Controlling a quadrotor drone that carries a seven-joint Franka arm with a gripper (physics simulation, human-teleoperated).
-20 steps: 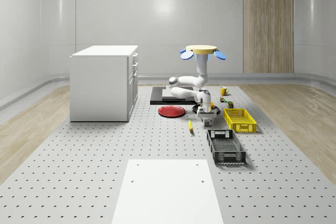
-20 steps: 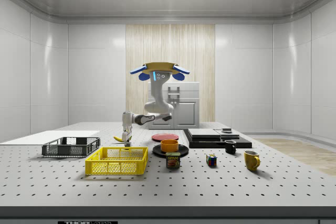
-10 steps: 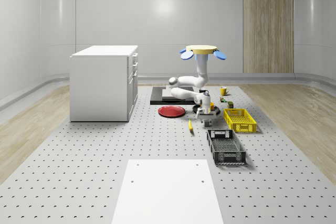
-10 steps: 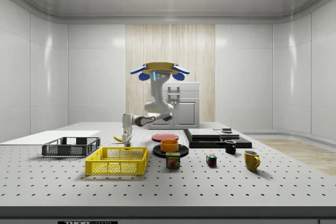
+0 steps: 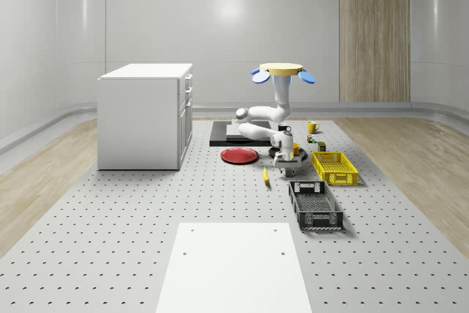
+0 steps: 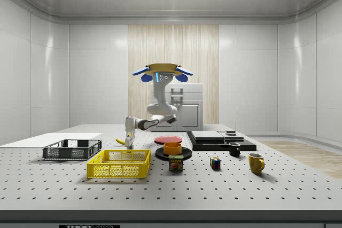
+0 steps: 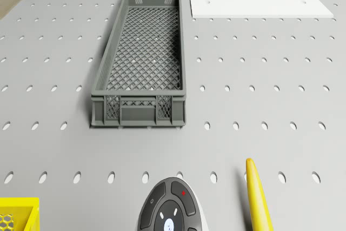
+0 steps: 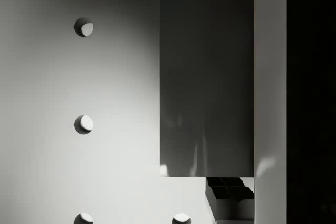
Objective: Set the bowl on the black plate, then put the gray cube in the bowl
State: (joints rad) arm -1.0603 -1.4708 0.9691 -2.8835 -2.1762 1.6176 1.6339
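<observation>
Surface: grey perforated table.
Bowl: orange bowl sits on black round plate.
Gripper: white two-finger gripper low beside yellow banana; finger state, cannot tell.
Drone: blue-rotor drone hovers above table.
Risk: probably bumping banana while descending.

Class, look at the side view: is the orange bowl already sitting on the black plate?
Yes, the bowl rests on top of the black plate, just behind the can.

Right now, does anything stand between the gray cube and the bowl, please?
Nothing visible does. The gripper hangs low over the gray cube, beside the bowl on the black plate; the drone hovers above.
</observation>
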